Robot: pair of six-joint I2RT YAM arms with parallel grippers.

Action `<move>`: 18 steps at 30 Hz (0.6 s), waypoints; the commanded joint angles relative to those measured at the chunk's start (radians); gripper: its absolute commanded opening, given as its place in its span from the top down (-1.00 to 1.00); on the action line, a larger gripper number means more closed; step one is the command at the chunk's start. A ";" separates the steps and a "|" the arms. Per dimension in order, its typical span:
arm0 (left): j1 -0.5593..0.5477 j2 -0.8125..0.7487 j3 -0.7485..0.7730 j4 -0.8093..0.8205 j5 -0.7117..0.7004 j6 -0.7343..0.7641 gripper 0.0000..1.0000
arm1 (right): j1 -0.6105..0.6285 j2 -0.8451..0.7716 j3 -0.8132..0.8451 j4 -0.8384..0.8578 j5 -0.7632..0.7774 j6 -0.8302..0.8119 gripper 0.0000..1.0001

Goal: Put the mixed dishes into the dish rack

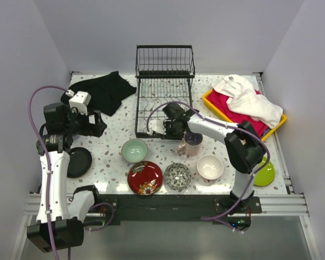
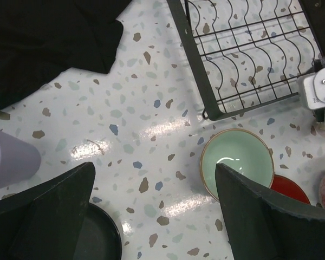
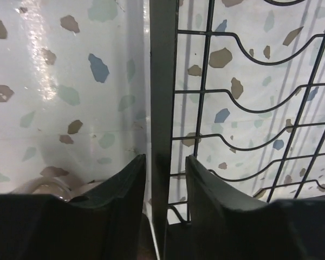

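Observation:
The black wire dish rack (image 1: 164, 92) stands at the back centre with no dishes in it. My right gripper (image 1: 166, 127) sits low at its front edge; in the right wrist view its jaws (image 3: 165, 160) straddle the rack's frame bar (image 3: 162, 81) with slim gaps, narrowly open. My left gripper (image 1: 96, 124) is open and empty above the table (image 2: 154, 168), between the black plate (image 2: 100, 238) and the pale green bowl (image 2: 235, 160). A pinkish mug (image 1: 192, 143), red floral bowl (image 1: 145, 177), patterned bowl (image 1: 177, 175), white-inside bowl (image 1: 210, 167) and lime plate (image 1: 265, 174) lie in front. A lavender mug (image 2: 11, 160) shows at the left.
A black cloth (image 1: 105, 91) lies at the back left. A yellow tray (image 1: 214, 103) with red and white cloths is at the back right. White walls close in three sides. The right arm's forearm passes over the pinkish mug.

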 commanded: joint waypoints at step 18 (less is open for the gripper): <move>-0.444 0.207 0.447 -0.079 0.144 0.040 -0.99 | -0.190 -0.416 0.229 -0.311 0.096 0.722 -0.44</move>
